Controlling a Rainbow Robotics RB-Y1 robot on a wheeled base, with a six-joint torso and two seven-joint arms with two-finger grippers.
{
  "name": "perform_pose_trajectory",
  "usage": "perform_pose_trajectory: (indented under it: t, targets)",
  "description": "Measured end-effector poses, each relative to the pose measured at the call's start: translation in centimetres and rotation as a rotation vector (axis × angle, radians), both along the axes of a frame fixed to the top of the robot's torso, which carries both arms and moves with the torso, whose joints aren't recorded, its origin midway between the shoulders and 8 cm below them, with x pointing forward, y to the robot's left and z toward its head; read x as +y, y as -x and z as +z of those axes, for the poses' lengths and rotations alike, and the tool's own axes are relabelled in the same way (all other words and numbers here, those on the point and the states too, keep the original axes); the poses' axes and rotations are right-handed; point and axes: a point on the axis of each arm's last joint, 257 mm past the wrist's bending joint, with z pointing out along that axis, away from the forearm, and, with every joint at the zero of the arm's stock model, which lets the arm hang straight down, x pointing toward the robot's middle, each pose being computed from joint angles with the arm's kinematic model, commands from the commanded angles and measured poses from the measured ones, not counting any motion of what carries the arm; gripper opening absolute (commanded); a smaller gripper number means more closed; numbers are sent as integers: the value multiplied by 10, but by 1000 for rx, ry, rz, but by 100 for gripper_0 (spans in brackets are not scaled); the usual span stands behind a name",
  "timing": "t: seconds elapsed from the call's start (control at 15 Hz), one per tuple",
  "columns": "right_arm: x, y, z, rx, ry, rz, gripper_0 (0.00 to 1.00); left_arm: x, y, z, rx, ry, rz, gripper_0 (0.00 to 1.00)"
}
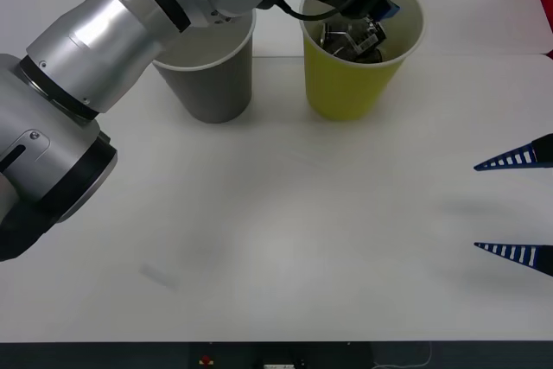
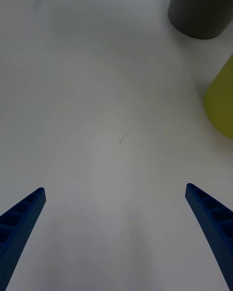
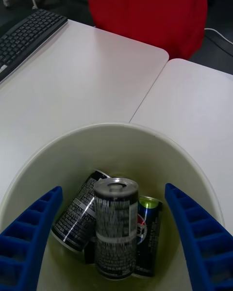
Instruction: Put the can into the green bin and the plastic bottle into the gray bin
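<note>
My left arm reaches over the green bin (image 1: 350, 84), and my left gripper (image 3: 112, 188) hangs open above its mouth. Between the spread fingers a dark can (image 3: 115, 223) drops upright into the green bin (image 3: 73, 140), blurred and touching neither finger. Two more cans lean beside it in the bin. The gray bin (image 1: 212, 84) stands just left of the green one, partly behind my left arm. My right gripper (image 1: 475, 206) sits open well above the table at the right edge, holding nothing. Its wrist view shows the same open gripper (image 2: 114, 188), the gray bin (image 2: 201, 5) and the green bin (image 2: 222, 102). The plastic bottle is out of view.
The white table (image 1: 285, 239) stretches bare between the bins and the front edge. Beyond the bins a second table carries a black keyboard (image 3: 26, 36), and a red chair back (image 3: 150, 9) stands behind it.
</note>
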Motion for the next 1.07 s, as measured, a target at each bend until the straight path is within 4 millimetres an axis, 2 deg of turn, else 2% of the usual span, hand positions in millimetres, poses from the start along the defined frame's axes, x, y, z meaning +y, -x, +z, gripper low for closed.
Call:
perform_pose_trajectory:
  t: [0.2, 0.4, 0.73, 1.07]
  targets:
    - [0, 0, 0, 0, 0, 0, 100, 20, 12, 4, -43, 10, -37, 100]
    - [0, 0, 0, 0, 0, 0, 100, 47, 38, 3, -72, 27, -112, 100]
    - [0, 0, 0, 0, 0, 0, 100, 117, 96, -1, -57, 29, -190, 100]
    - [0, 0, 0, 0, 0, 0, 100, 178, 143, -33, -69, 29, -261, 100]
